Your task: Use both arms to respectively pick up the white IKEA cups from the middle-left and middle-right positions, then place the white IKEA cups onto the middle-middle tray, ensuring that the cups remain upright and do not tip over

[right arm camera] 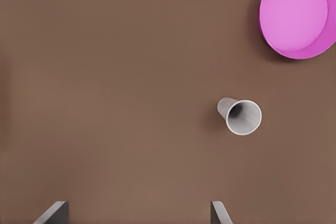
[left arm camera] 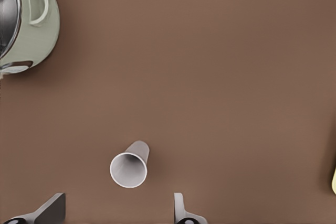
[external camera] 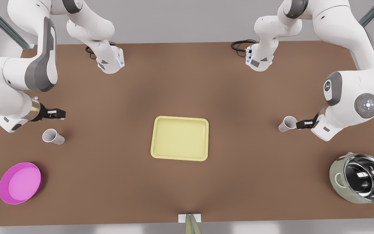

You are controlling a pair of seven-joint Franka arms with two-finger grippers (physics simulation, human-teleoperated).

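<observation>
At the front view's far left, the right tool (external camera: 57, 113) is seen hovering just above one white cup (external camera: 53, 136), fingers spread wide, with a pink dish (external camera: 19, 183) parked lower left. Mid-frame, the yellow tray (external camera: 180, 138) is left bare on the brown surface (external camera: 187, 81). Over right, the left tool (external camera: 300, 123) is held wide, nearly touching the other cup (external camera: 287, 123); a steel pot (external camera: 362, 178) is spotted lower right.

White arms (external camera: 342, 22), grey joints, black end effectors
</observation>
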